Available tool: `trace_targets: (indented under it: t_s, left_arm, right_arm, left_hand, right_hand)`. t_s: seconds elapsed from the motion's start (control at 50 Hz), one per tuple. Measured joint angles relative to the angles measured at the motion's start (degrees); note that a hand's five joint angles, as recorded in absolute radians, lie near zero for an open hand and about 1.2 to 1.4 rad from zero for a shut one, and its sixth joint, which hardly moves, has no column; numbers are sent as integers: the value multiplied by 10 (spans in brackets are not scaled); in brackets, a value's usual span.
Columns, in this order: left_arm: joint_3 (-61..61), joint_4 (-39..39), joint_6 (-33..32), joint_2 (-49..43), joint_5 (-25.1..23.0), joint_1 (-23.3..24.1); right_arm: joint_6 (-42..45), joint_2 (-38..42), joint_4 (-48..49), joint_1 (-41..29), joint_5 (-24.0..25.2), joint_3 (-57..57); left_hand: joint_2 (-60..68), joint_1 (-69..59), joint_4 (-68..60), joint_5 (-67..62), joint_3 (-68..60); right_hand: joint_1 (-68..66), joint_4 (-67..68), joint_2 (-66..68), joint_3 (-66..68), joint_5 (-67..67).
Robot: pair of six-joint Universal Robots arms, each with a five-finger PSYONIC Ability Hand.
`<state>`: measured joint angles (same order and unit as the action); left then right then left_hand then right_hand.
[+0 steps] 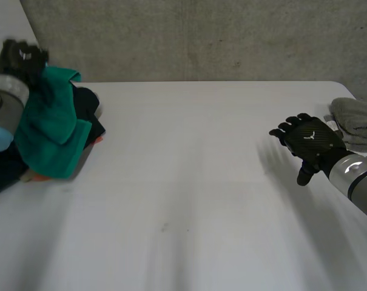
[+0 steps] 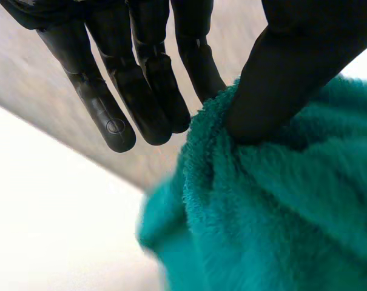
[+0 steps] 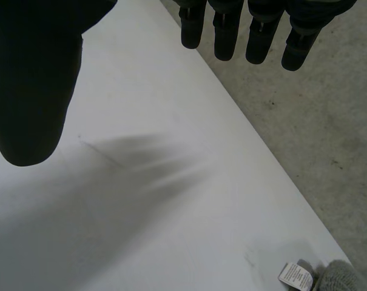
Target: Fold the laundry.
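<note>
Left wrist view: the left hand pinches the teal towel at its edge between thumb and fingers, and the cloth hangs below the palm. The right hand hovers spread and empty; best it takes a neighbouring corner so the towel spreads flat.

Head camera looks down across the counter; wrist cameras sit tight behind left robot hand and right robot hand, seemingly sharing its edge.
</note>
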<state>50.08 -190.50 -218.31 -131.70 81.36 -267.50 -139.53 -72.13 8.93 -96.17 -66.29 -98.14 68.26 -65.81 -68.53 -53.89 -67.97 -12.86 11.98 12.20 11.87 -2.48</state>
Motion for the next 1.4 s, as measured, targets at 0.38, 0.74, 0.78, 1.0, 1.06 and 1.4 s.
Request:
trace_targets:
  t_s: [0.38,0.74,0.78,1.0,1.06,1.4]
  left_arm:
    - [192,-19,388,217,-20,304]
    - [172,61,303,106,6,396]
    - [190,63,301,136,7,382]
    - [365,80,275,255,48,289]
    - [410,67,227,263,51,264]
    - [355,31,-39,104,-157,166]
  right_arm:
    - [-14,-37,-1,1,-33,5]
    - [-59,-43,-8,33,-59,21]
    - [-61,-43,-12,30,-58,22]
    - [-62,-36,-121,-34,-23,45]
    - [-63,-24,-158,-51,-12,54]
    - [-120,73,-37,-150,-90,27]
  left_hand:
    - [2,0,-2,0,-3]
    - [-535,518,544,500,533]
    - [-535,518,543,499,533]
    - [-534,516,541,499,531]
    - [-532,516,538,488,531]
    - [-502,475,504,456,499]
  right_hand:
    - [0,0,0,0,0]
    - [0,0,0,0,0]
    - [0,0,0,0,0]
    - [0,0,0,0,0]
    - [-3,15,12,16,-14]
    - [-10,28,25,31,-29]
